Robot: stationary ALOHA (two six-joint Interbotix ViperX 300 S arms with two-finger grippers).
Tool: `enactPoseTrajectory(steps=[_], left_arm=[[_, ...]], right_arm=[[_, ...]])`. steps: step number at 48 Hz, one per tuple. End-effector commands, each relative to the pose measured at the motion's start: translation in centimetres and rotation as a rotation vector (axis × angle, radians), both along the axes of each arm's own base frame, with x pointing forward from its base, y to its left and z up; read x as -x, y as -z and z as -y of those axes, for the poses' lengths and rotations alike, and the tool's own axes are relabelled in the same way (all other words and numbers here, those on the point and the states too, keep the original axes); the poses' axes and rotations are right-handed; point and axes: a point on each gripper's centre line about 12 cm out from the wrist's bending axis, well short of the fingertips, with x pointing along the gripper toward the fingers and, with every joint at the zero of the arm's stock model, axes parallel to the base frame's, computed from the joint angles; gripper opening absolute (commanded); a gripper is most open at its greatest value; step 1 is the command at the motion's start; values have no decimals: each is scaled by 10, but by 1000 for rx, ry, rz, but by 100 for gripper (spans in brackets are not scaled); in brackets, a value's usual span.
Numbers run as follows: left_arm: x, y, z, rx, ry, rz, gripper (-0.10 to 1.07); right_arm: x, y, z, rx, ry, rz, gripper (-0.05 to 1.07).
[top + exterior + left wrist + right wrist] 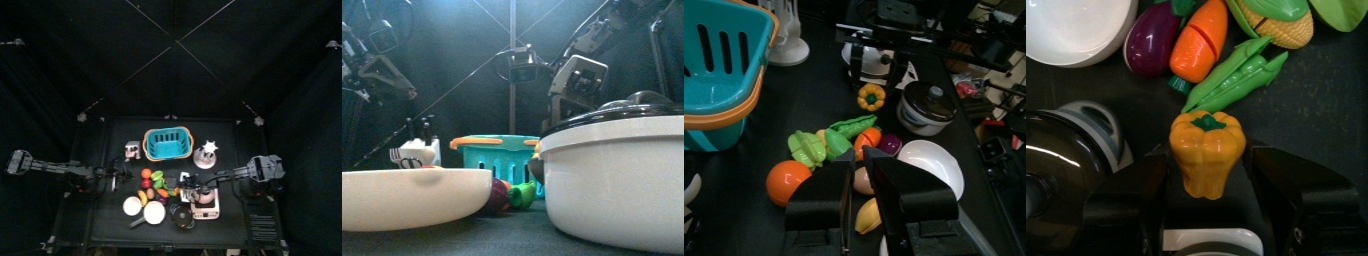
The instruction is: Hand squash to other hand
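Top view: the black table sits small in the middle, walled by black curtains on the far, left and right sides. The left arm reaches in from the left edge, the right arm from the right, and both end near the cluster of toy food at the centre. A teal basket stands toward the far edge; bare table shows along the left side and the near left corner.

Front view: a white bowl fills the near left and a large white pot with a dark lid blocks the right, so only a narrow gap between them shows the basket and a bit of the food.

Left wrist view: the left gripper hangs to the left of the food pile with its jaws close together and nothing between them. An orange ball, green pieces and a round white dish lie just ahead. The yellow squash stands beyond them, under the right arm.

Right wrist view: the right gripper has its jaws spread wide, one on each side of the squash; I cannot tell whether they touch it. A green pea pod, a carrot and an aubergine crowd just beyond the squash, and a black-lidded pot sits just beside one jaw.
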Motion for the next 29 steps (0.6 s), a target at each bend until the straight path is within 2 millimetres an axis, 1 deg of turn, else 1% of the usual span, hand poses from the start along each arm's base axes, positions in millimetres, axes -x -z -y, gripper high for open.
enactPoseTrajectory(steps=[1,12,18,19,24,29], left_arm=[[-4,-7,-1,-1,-4,23,59],[-7,-17,-2,-14,-10,86,60],[-8,-21,-2,-26,-14,124,60],[-8,-22,-2,-25,-14,132,60],[-9,-28,-3,-16,-25,171,66],[-11,-35,-4,17,-43,204,78]], right_arm=[[-3,-23,2,-3,5,66,61],[-8,-47,3,11,-2,160,61],[-9,-61,10,26,7,234,61],[-10,-66,12,30,9,259,61],[-14,-77,15,44,11,337,61],[-17,-84,19,66,6,388,61]])
